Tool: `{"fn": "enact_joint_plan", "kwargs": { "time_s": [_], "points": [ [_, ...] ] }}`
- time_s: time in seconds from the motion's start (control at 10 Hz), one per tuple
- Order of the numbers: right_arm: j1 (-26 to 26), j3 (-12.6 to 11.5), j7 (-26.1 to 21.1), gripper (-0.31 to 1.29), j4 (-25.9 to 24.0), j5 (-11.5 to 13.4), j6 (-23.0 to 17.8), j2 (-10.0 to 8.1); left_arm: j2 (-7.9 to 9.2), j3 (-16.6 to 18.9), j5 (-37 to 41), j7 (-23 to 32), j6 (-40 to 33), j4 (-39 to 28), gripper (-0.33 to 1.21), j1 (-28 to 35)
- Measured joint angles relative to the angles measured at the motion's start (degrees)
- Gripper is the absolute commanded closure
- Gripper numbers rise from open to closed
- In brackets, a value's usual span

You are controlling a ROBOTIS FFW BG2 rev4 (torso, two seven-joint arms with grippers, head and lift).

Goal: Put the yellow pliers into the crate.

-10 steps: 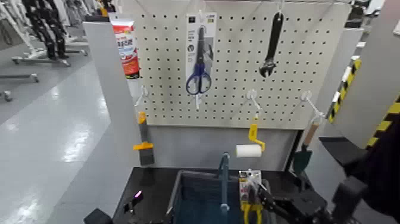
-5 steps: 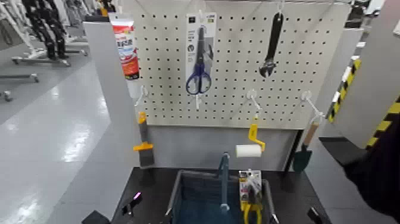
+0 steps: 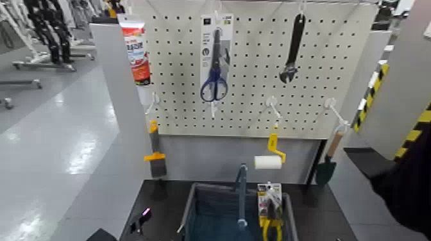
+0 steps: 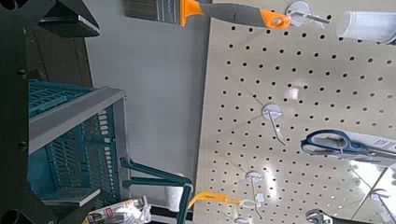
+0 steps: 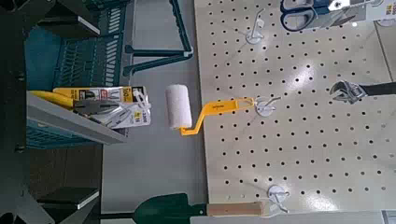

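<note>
The yellow pliers (image 3: 270,211) on their pale card lean upright inside the crate (image 3: 205,189), at its right end beside the blue-grey handle bar (image 3: 242,192). In the right wrist view the pliers (image 5: 93,101) rest against the crate's wall (image 5: 79,56). My right gripper (image 5: 89,107) stands open and apart from them, with nothing held. It does not show in the head view. My left gripper (image 4: 84,112) is also open and empty, off the crate's (image 4: 65,140) left side. The left wrist view catches the card's (image 4: 117,213) edge.
Behind the crate stands a pegboard (image 3: 256,122) with blue scissors (image 3: 215,77), a black wrench (image 3: 294,48), a yellow-handled paint roller (image 3: 272,154), a trowel (image 3: 327,163) and a brush (image 3: 155,157). A black-and-yellow striped post (image 3: 410,134) is at the right.
My right arm has drawn back from the pliers and left the head view at the lower right. The pliers stay in the crate.
</note>
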Motion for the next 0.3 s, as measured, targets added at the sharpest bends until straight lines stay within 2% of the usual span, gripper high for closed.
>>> {"fn": "enact_joint_plan", "kwargs": {
  "time_s": [0.3],
  "points": [
    [0.17, 0.47, -2.13, 0.14, -0.50, 1.34, -0.21, -0.33, -0.26, 0.18, -0.11, -0.03, 0.06, -0.02, 0.10, 0.02]
  ]
}}
